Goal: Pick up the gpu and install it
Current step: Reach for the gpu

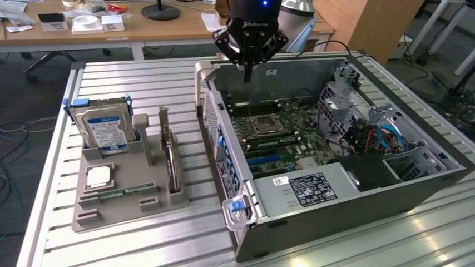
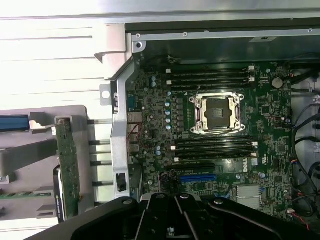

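Under the jaws, and spreading well out to every side of them, lies the slatted aluminium surface (image 1: pixel 133 78) that carries everything. Directly below the jaws sits the open computer case (image 1: pixel 319 222), laid on its side with its inside facing up. The jaws hang over its far end as the exterior view shows it, touching nothing. They are pressed together into one narrow dark tip and hold nothing.

Beneath them the green motherboard (image 1: pixel 297 142) covers the case floor. The labelled power supply (image 1: pixel 312 189) lies farther from the jaws, at the case's near end.

Well apart from the jaws, beyond the case wall toward the exterior view's left, a grey holder (image 1: pixel 111 214) rests on the surface. A blue-labelled hard drive (image 1: pixel 104 128) stands upright in its far end. The gpu (image 1: pixel 172 167) stands on its long edge in the holder's slot on the side nearest the case and the jaws. In the wrist view it is a thin board on edge just outside the case wall.

On the motherboard, the silver-framed processor socket (image 1: pixel 265 125) lies almost beneath the jaws, between rows of black memory slots (image 2: pixel 210 77), with a blue expansion slot (image 2: pixel 198 177) near it. A processor chip (image 1: pixel 99 177) lies flat and a green memory stick (image 1: pixel 119 193) stands on its long edge in the holder, farther from the jaws than the gpu
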Robot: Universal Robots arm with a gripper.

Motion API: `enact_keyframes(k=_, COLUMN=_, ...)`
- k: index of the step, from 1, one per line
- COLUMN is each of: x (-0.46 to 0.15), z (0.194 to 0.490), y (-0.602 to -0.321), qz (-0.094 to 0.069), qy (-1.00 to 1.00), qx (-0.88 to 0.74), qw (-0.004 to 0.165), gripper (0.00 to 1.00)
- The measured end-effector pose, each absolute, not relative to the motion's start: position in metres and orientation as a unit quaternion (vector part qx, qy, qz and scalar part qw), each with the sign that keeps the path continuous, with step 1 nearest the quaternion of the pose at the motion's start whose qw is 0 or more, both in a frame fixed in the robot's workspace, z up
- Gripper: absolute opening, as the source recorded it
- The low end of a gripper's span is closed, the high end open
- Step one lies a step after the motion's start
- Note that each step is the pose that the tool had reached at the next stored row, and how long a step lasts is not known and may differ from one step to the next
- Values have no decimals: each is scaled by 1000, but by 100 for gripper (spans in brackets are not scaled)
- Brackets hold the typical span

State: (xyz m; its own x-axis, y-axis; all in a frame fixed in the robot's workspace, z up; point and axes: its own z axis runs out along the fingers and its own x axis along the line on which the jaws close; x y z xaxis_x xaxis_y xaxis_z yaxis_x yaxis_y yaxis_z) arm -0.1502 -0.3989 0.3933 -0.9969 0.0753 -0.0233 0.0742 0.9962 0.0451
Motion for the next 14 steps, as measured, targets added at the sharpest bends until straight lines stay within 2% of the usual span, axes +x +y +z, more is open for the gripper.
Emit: enact_keyframes(k=14, x=-158, z=393, y=-399, qz=22, qy=999, qx=37, qw=12, gripper=11)
